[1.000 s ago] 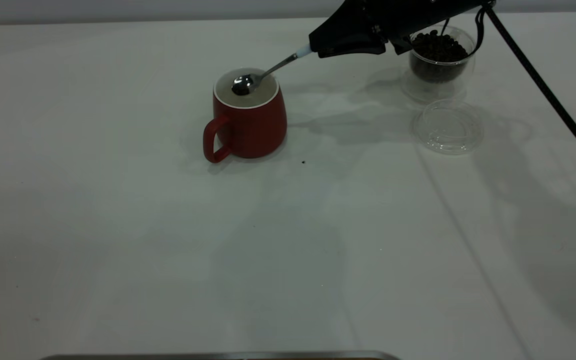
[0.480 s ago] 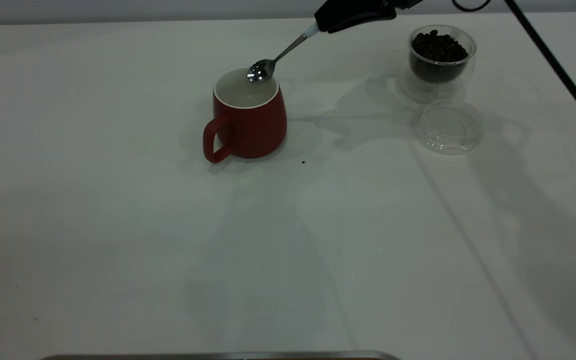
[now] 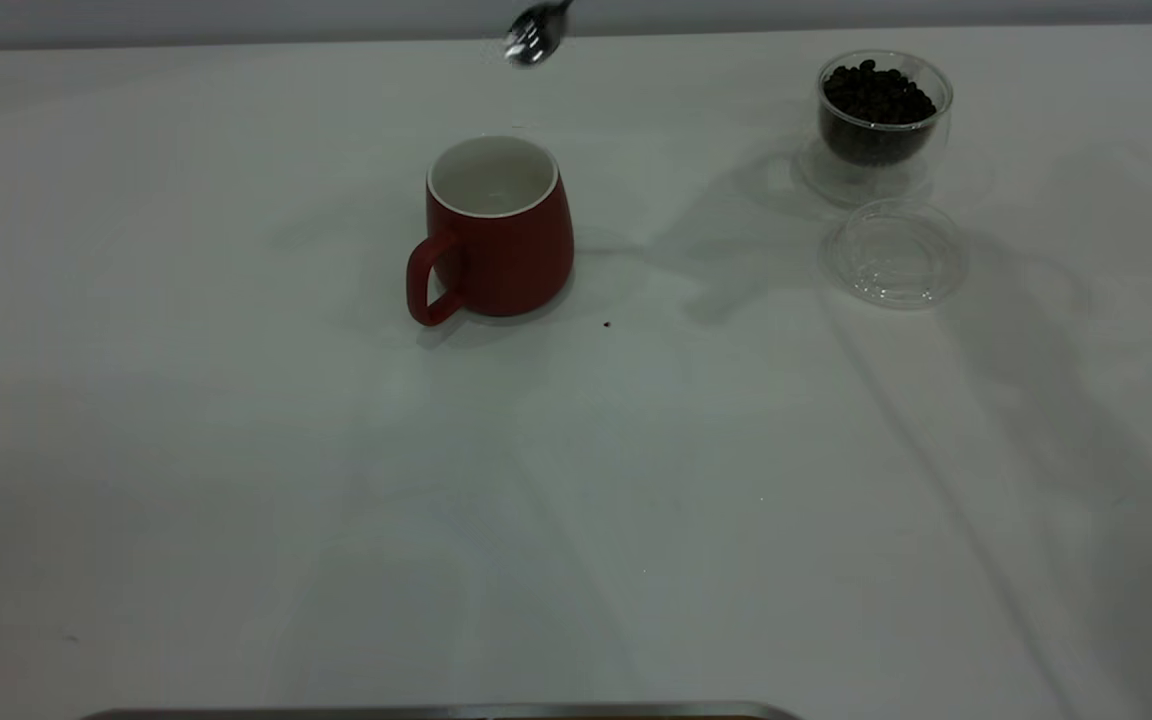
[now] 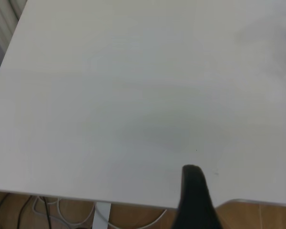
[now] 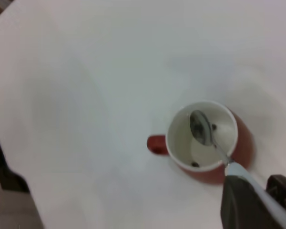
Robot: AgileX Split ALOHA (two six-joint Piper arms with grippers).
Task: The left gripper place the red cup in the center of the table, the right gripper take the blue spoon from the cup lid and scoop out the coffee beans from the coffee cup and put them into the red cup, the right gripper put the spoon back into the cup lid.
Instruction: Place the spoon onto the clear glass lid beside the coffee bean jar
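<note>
Red cup (image 3: 499,228): mid-surface toward the far edge, a few beans inside. Spoon (image 5: 203,129): clamped in right gripper (image 5: 245,200) fingers, high above the cup. Left fingers: cannot tell. Lid (image 3: 894,251): near right edge; risk of a tilted spoon missing the clear bean cup on return.

White table (image 3: 236,450) bears red cup (image 3: 498,235), coffee cup (image 3: 882,115), cup lid (image 3: 896,252).

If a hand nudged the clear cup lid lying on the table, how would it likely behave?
The clear cup lid looks thin and lies flat on the smooth white table, so it would probably slide easily rather than tip. It sits empty, so it is likely very light. Its thin clear plastic may flex if pinched.
</note>
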